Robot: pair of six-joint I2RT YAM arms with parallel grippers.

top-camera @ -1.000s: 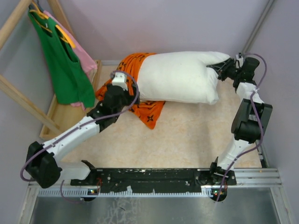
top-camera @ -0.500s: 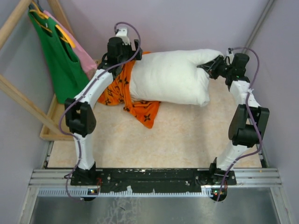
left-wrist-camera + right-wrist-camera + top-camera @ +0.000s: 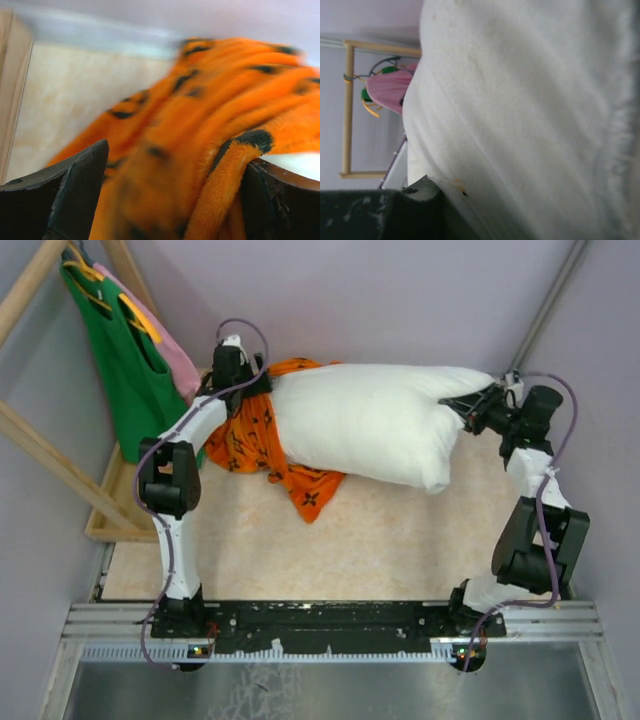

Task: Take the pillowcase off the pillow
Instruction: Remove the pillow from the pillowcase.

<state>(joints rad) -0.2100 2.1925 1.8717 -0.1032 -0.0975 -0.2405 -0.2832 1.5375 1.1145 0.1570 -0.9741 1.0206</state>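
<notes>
Pale tabletop (image 3: 400,530) carries the pillow (image 3: 370,430) lying left to right — the pillowcase (image 3: 255,435) bunched on its left end, directly before the left gripper (image 3: 172,175), jaws spread — while the right gripper (image 3: 470,405) pinches the pillow's opposite corner.

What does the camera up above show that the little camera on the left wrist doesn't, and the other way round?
Only the overhead view: the whole white pillow, the right gripper pinching its right end, and a green tank top and pink garment hanging at the left.
Only the left wrist view: a close look at the left gripper, its dark fingers wide apart with orange folds between them.
Both: the orange pillowcase with black motifs, and the pale table.
</notes>
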